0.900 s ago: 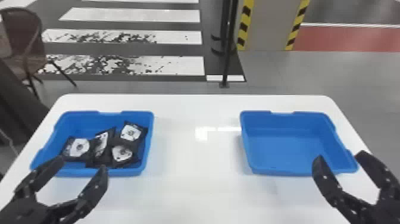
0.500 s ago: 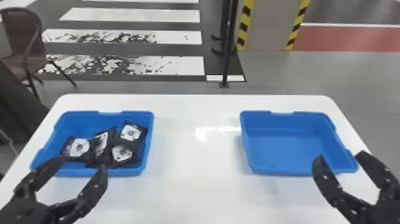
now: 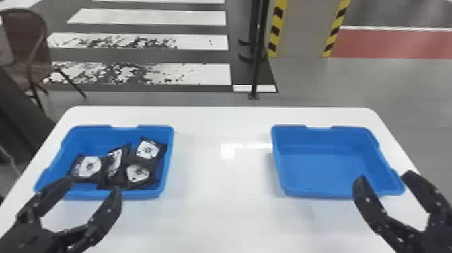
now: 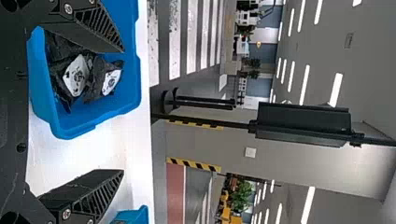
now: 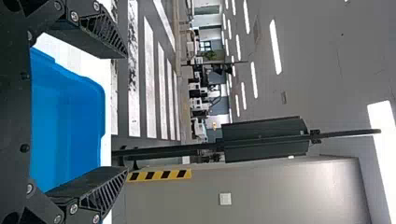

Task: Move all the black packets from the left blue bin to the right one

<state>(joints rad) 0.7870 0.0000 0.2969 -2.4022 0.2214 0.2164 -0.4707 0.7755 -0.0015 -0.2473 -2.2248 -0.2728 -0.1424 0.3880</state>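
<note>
Packets (image 3: 88, 167) in left bin (image 3: 144, 194), right bin (image 3: 323, 168) well apart, both on table (image 3: 222, 208)

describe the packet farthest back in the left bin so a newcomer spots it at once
On the white table, find the left blue bin, the one holding packets. Look along its right wall, toward the far corner, for a black packet with a white label facing up. It lies farther from the robot than the other packets.

Indoor hall, crosswalk (image 3: 201, 74), hazard tape (image 3: 276, 31), ceiling lights (image 5: 275, 46)
</note>
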